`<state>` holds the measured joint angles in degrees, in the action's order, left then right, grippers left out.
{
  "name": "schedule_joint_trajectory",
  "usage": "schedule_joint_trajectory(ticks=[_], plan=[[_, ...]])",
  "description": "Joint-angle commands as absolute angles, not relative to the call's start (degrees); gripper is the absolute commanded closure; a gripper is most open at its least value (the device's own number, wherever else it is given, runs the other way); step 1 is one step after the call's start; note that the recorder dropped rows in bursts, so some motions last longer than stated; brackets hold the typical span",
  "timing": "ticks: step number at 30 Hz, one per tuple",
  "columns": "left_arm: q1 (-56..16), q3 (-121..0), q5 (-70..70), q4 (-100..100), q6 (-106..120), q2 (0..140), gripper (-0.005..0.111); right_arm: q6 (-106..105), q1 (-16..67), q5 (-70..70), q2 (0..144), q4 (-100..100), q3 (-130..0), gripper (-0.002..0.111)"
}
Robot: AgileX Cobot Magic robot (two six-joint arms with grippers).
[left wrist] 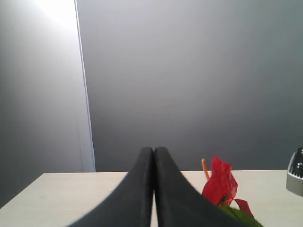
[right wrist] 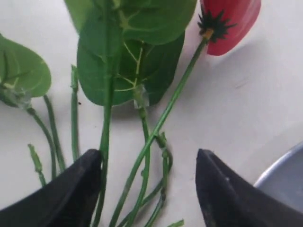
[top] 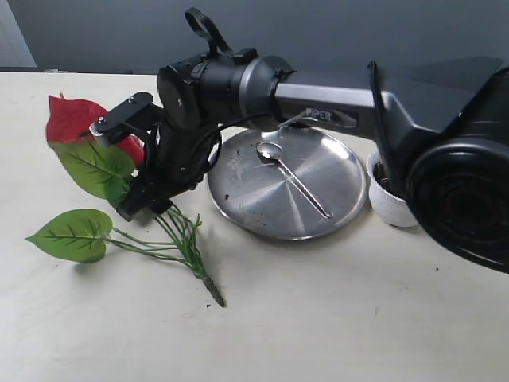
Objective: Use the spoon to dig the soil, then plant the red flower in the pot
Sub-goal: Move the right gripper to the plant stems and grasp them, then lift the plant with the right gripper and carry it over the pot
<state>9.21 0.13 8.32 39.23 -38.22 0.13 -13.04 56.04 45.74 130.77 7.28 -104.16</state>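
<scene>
The red flower point(top: 73, 119) lies flat on the table at the left, with its green stems point(top: 179, 239) running toward the front. My right gripper point(top: 145, 199) reaches across the middle and hangs open just above those stems. In the right wrist view several stems point(right wrist: 156, 127) lie between its two black fingertips point(right wrist: 90, 163), below a red bloom point(right wrist: 229, 19). The spoon point(top: 290, 177) rests in the steel plate point(top: 238, 211). The white pot point(top: 391, 204) stands at the plate's right, half hidden by the arm, but its dark soil can be made out. My left gripper point(left wrist: 154, 152) is shut and empty, high over the table.
The right arm's dark body spans the scene above the plate and pot. A corner of the plate point(right wrist: 284, 175) shows beside the right gripper. The red bloom point(left wrist: 220, 185) stands up beside the left gripper, and a grey wall lies behind the table.
</scene>
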Motion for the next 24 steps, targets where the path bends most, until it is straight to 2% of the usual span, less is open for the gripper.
schedule_joint_trajectory(ticks=[1,9,12,14,24], plan=[[8.93,0.0,8.58,38.82,-38.41,0.0,0.106,-10.36,56.04,46.34,133.21,4.05,-106.22,0.053],[8.93,0.0,8.58,38.82,-38.41,0.0,0.106,-10.45,56.04,46.69,134.23,4.72,-106.81,0.076],[8.93,0.0,8.58,38.82,-38.41,0.0,0.106,-10.45,56.04,46.69,134.23,4.82,-106.81,0.093],[8.93,0.0,8.58,38.82,-38.41,0.0,0.106,-10.45,56.04,46.69,134.23,4.82,-106.81,0.109],[8.93,0.0,8.58,38.82,-38.41,0.0,0.106,-10.45,56.04,44.31,130.53,13.4,-106.81,0.108]])
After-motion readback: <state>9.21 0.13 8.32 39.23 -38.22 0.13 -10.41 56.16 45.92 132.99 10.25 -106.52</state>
